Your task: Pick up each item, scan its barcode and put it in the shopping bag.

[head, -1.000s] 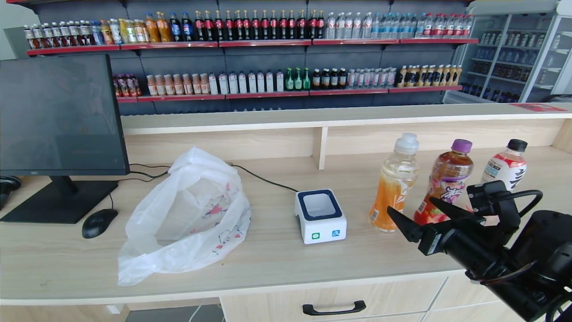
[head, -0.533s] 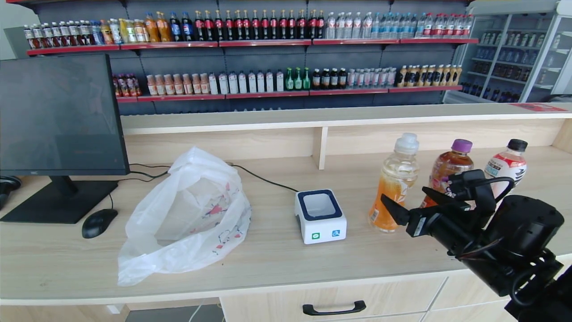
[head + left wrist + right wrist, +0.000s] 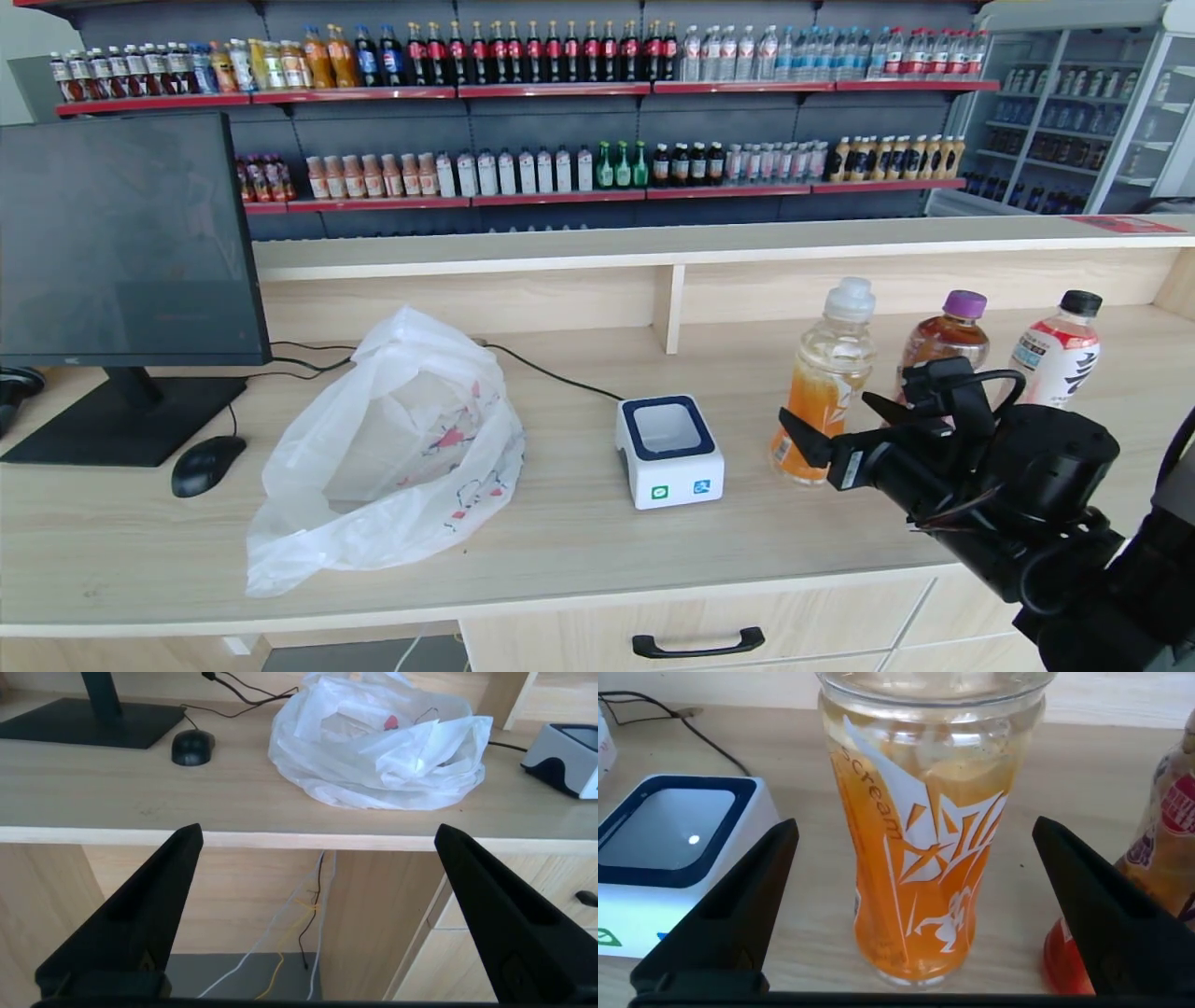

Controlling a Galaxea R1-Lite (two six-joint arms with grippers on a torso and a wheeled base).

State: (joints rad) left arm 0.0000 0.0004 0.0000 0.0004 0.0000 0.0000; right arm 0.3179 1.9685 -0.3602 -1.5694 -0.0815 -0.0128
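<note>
Three bottles stand on the counter's right side: an orange drink bottle (image 3: 825, 383) (image 3: 923, 831) with a white cap, a purple-capped bottle (image 3: 945, 338) beside it, and a black-capped white and red bottle (image 3: 1057, 353) farthest right. My right gripper (image 3: 837, 422) is open at the orange bottle's lower part, one finger on either side of it and apart from it in the right wrist view. The white scanner (image 3: 668, 451) (image 3: 673, 849) sits mid-counter. The white shopping bag (image 3: 392, 448) (image 3: 383, 742) lies open to its left. My left gripper (image 3: 318, 905) is open in front of the counter's front edge.
A monitor (image 3: 121, 252) and a black mouse (image 3: 205, 465) occupy the counter's left end. A cable (image 3: 551, 375) runs from the scanner to the back. A raised wooden shelf (image 3: 709, 245) backs the counter. Drawers (image 3: 695, 635) lie under the front edge.
My right gripper has moved left and forward, from in front of the purple-capped bottle to the orange bottle, staying open. The bottles, scanner and bag have not moved.
</note>
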